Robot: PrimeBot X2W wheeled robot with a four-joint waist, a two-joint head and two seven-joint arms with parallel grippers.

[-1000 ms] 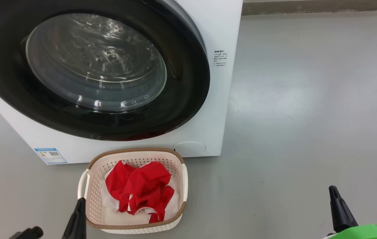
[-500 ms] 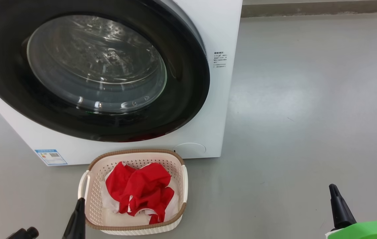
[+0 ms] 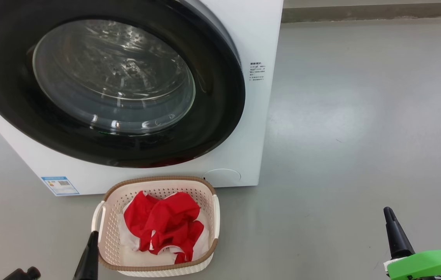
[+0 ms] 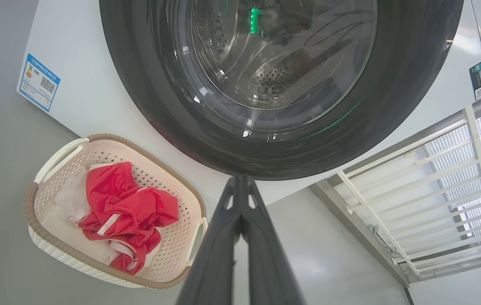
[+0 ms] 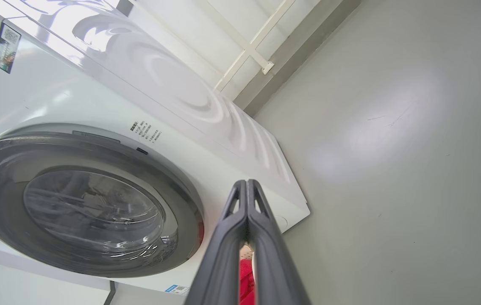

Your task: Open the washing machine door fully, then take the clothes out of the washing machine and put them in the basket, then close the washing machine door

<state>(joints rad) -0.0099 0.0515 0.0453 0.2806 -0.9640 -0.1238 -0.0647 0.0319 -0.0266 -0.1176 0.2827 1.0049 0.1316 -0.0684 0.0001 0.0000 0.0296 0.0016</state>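
The washing machine (image 3: pixel 255 35) stands at the upper left. The washing machine door (image 3: pixel 220 101) lies flat against its front, and the steel drum shows through the glass (image 3: pixel 115 74). Right in front of it on the floor sits the basket (image 3: pixel 105 229), holding the red clothes (image 3: pixel 166 223) with white trim. My left gripper (image 3: pixel 93 235) is beside the basket's near left corner, its fingers (image 4: pixel 240 199) pressed together on nothing. My right gripper (image 3: pixel 388 213) hangs over bare floor far to the right, fingers (image 5: pixel 246 203) shut and empty.
Grey floor (image 3: pixel 360 136) stretches wide to the right of the machine. A wall base (image 3: pixel 360 9) runs along the back. In the left wrist view a white window frame (image 4: pixel 426 178) shows past the machine. A blue label (image 3: pixel 60 185) marks the machine's lower left corner.
The head camera has shifted slightly, so machine and basket sit a little lower. My right gripper has crept upward in the view, showing more of its green mount. The door and clothes are unchanged.
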